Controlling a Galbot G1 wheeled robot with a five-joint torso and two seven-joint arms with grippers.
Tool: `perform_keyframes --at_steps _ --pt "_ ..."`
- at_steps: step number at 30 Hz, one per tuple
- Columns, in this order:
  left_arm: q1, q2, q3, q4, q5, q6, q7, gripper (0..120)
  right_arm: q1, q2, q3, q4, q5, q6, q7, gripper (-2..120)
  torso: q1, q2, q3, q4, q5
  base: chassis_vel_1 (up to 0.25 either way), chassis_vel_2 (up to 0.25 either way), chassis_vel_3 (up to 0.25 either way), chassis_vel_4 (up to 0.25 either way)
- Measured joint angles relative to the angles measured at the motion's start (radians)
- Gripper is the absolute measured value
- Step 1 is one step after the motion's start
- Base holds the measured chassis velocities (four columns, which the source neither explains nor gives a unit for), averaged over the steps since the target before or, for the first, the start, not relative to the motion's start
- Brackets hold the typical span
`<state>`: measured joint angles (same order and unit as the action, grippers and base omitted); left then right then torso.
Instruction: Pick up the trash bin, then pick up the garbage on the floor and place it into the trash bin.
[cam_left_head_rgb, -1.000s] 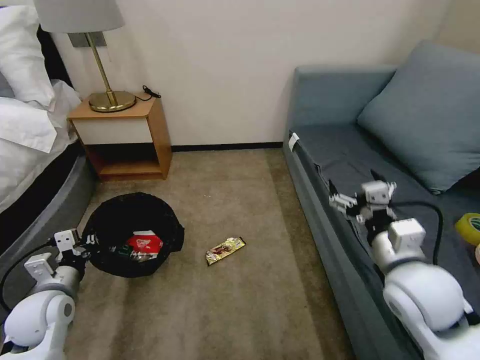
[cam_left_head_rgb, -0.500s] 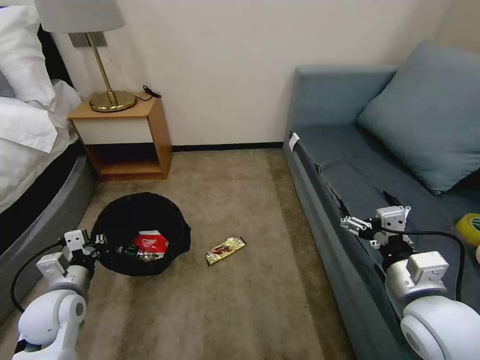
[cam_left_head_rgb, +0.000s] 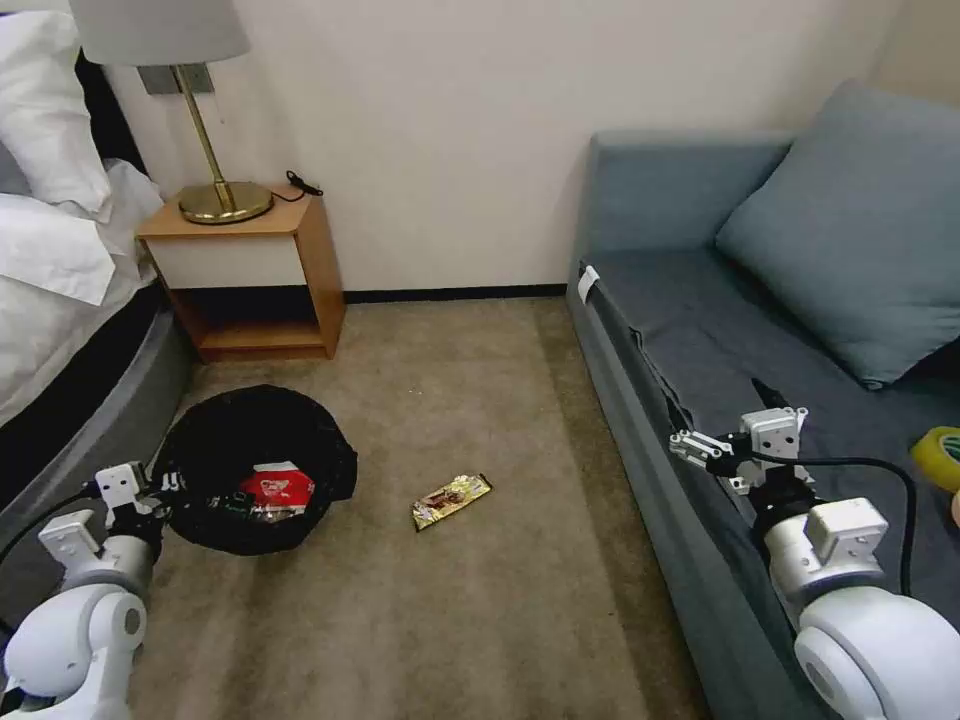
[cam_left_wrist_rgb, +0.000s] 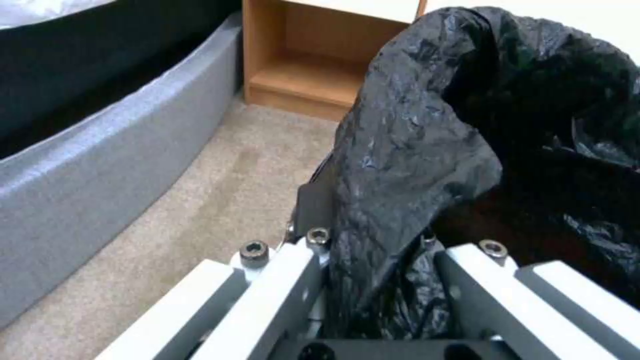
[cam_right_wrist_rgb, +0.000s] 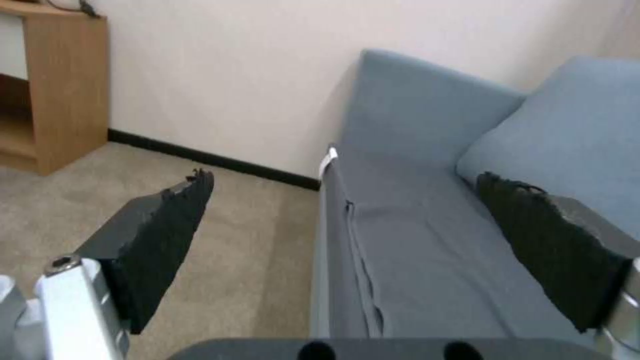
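Clamped on the liner at the bin's (cam_left_head_rgb: 255, 470) near rim, the left gripper (cam_left_head_rgb: 160, 485) holds it by the bed (cam_left_head_rgb: 80, 420). A red packet (cam_left_head_rgb: 275, 490) lies inside. The gold wrapper (cam_left_head_rgb: 451, 500) is on the carpet, apart from the bin. The right gripper (cam_left_head_rgb: 715, 440) hangs with fingers (cam_right_wrist_rgb: 160, 225) spread over the sofa (cam_left_head_rgb: 700, 300) edge.

White rounded arms at both lower corners, black cables looping, silver screws, dark ribbed pads (cam_right_wrist_rgb: 553, 250) on white fingers.
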<state>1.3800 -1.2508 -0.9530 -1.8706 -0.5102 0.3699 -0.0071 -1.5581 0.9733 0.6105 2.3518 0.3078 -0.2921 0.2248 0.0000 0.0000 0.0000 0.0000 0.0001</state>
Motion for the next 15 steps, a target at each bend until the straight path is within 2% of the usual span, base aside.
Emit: perform_keyframes --at_steps 15 --pt "-0.005 0.03 -0.017 0.029 -0.019 -0.006 0.01 4 -0.031 0.01 -0.013 0.01 -0.024 0.0 -0.009 100 0.0 0.0 0.0 0.0 0.0 0.0 0.0 0.0 0.0"
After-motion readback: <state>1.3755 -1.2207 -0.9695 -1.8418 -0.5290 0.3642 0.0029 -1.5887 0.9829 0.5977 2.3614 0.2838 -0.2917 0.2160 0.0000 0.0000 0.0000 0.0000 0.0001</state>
